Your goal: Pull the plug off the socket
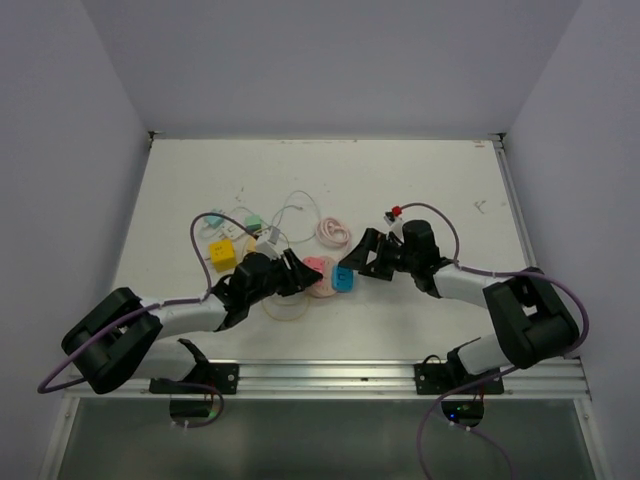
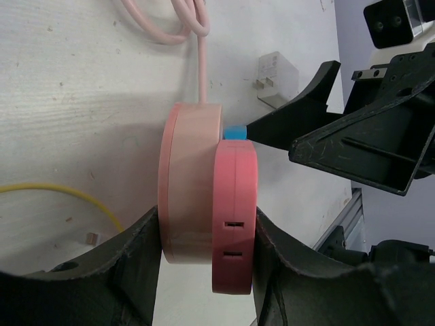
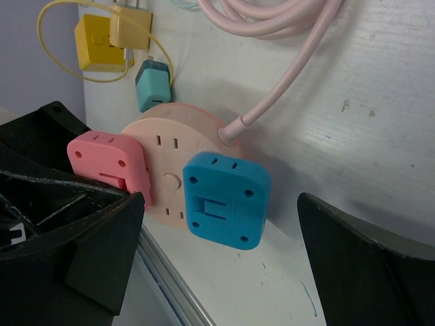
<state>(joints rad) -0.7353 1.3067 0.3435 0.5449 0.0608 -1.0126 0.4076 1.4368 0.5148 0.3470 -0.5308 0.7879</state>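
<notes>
A round pale-pink socket (image 1: pixel 325 283) (image 2: pixel 190 183) (image 3: pixel 170 146) stands on edge near the table's front. A darker pink plug (image 2: pixel 236 210) (image 3: pixel 109 159) and a blue plug (image 1: pixel 344 278) (image 3: pixel 224 200) sit plugged into its face. My left gripper (image 1: pixel 300 272) (image 2: pixel 207 251) is shut across the socket and the pink plug, one finger on each. My right gripper (image 1: pixel 362 258) (image 3: pixel 221 224) is open, its fingers wide on either side of the blue plug and not touching it. In the left wrist view only a sliver of the blue plug (image 2: pixel 234 132) shows behind the socket.
The socket's pink cable (image 1: pixel 334 232) lies coiled behind it. A yellow block (image 1: pixel 222 255), a teal plug (image 3: pixel 151 85), a white adapter (image 2: pixel 275 75) and thin yellow and white wires lie to the left and behind. An aluminium rail (image 1: pixel 320 375) runs along the near edge.
</notes>
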